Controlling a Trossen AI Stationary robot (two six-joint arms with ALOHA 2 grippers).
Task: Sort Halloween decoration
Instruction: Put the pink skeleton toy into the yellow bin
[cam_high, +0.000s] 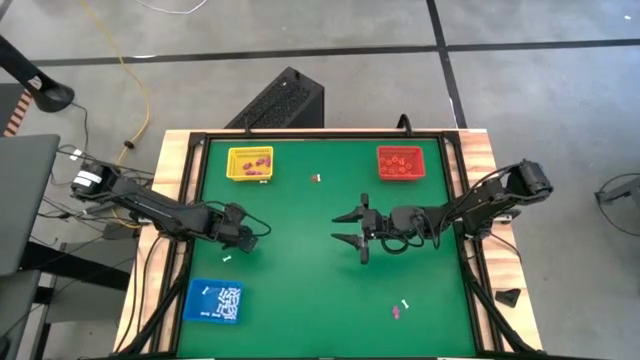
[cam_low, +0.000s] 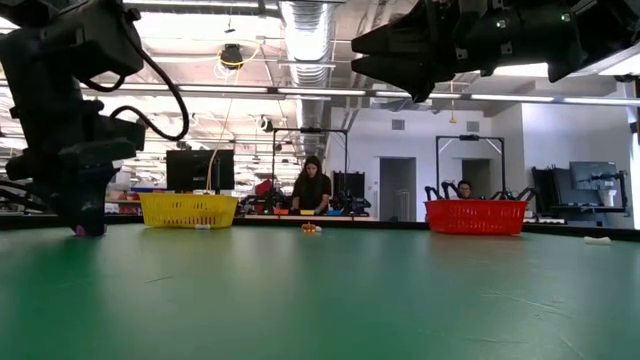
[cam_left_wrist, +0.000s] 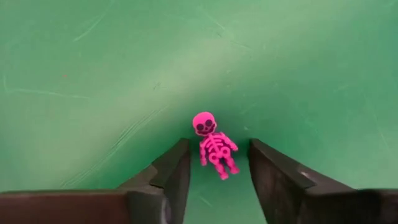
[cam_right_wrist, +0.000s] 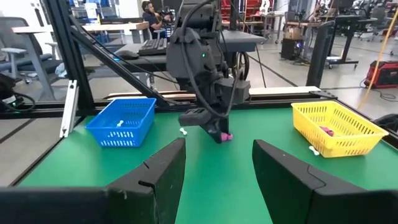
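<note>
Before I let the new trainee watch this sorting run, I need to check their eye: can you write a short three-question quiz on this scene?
1. True or false: the pink skeleton lies on the green table between the left gripper fingers.
2. Multiple choice: which tray holds the white pieces? A) yellow tray B) red tray C) blue tray
3. Fill in: the right gripper hangs above the table's ____ with its fingers open and nothing between them.

Key
1. True
2. C
3. Middle
</note>
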